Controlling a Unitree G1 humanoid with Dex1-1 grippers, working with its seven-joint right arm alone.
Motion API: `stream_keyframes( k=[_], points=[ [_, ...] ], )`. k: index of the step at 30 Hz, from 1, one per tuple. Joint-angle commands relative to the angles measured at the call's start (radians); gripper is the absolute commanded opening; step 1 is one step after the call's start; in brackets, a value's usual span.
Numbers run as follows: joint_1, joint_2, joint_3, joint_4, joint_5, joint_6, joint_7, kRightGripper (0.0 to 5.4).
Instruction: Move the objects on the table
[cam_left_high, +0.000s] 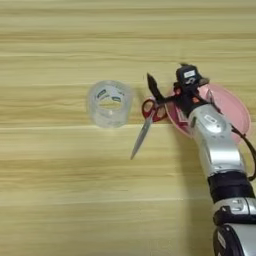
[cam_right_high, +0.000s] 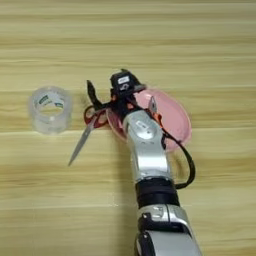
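A clear tape roll (cam_left_high: 109, 103) stands on the table (cam_left_high: 60, 190) at centre left. Red-handled scissors (cam_left_high: 148, 119) lie to its right, blades pointing down-left, handles beside the rim of the pink oval plate (cam_right_high: 175, 117). My right gripper (cam_left_high: 168, 79) hovers over the plate's left edge, open, with nothing between its fingers. One black finger (cam_left_high: 152, 86) sticks out just above the scissors' handles. Small pliers (cam_right_high: 153, 107) with a bit of orange handle lie on the plate, mostly hidden by my forearm.
My silver forearm (cam_left_high: 216, 142) comes up from the bottom right and covers the plate's lower left part. A black cable (cam_right_high: 186, 165) loops beside it. Bare wood stretches across the left, top and bottom of the table.
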Motion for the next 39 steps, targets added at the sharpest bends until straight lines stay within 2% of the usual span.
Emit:
stream_keyframes(
  k=[1,8,22,31,39],
  points=[
    [-0.086,-0.053,-0.028,-0.175,0.030,0.023,-0.050,5.38],
    [-0.032,-0.115,-0.087,-0.268,0.061,0.102,-0.089,5.38],
    [0.123,-0.161,-0.125,-0.311,0.078,0.180,-0.104,5.38],
    [0.172,-0.176,-0.155,-0.295,0.074,0.241,-0.149,5.38],
    [0.210,-0.162,-0.133,-0.308,0.064,0.273,-0.168,5.38]
  ],
)
